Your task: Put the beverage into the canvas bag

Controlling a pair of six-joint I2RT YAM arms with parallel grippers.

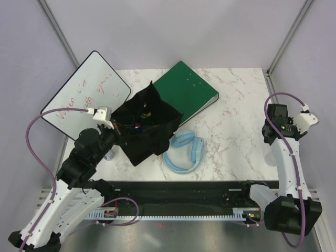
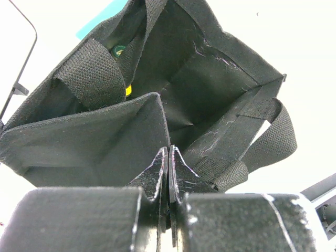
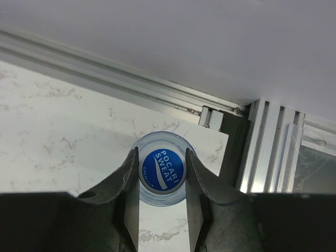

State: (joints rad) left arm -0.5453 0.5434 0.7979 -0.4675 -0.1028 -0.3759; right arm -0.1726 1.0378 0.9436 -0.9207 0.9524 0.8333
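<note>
Beverage cap (image 3: 163, 170): "POCARI SWEAT". Whiteboard (image 1: 84, 89): red scrawl starting "When".

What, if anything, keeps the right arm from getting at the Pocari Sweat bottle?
Probably nothing, so yes: the right gripper straddles the bottle at its cap, one finger on each side, and nothing shows between them.
</note>
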